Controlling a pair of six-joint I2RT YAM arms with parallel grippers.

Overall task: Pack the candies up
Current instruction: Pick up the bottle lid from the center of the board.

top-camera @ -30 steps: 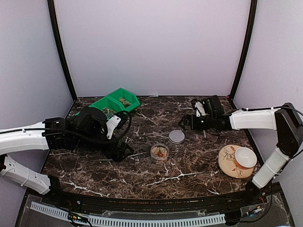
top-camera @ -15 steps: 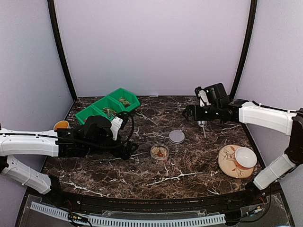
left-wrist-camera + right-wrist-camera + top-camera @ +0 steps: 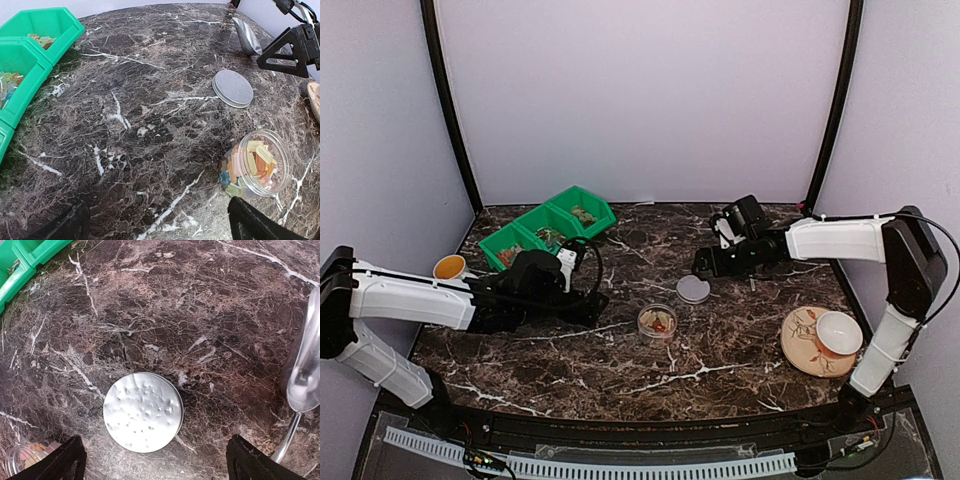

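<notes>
Left wrist view shows you the candies (image 3: 252, 162) inside the open jar (image 3: 289, 155), just ahead of your left gripper (image 3: 160, 226), its fingers spread wide. Your right gripper (image 3: 157, 462) (also spread, holding nothing) hangs over the lid (image 3: 142, 411), with the scoop (image 3: 304, 375) nearby. More candies seem to lie in the green bins (image 3: 35, 22).

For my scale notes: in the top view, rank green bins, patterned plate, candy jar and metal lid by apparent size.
1. green bins
2. patterned plate
3. candy jar and metal lid, which look nearly alike
</notes>
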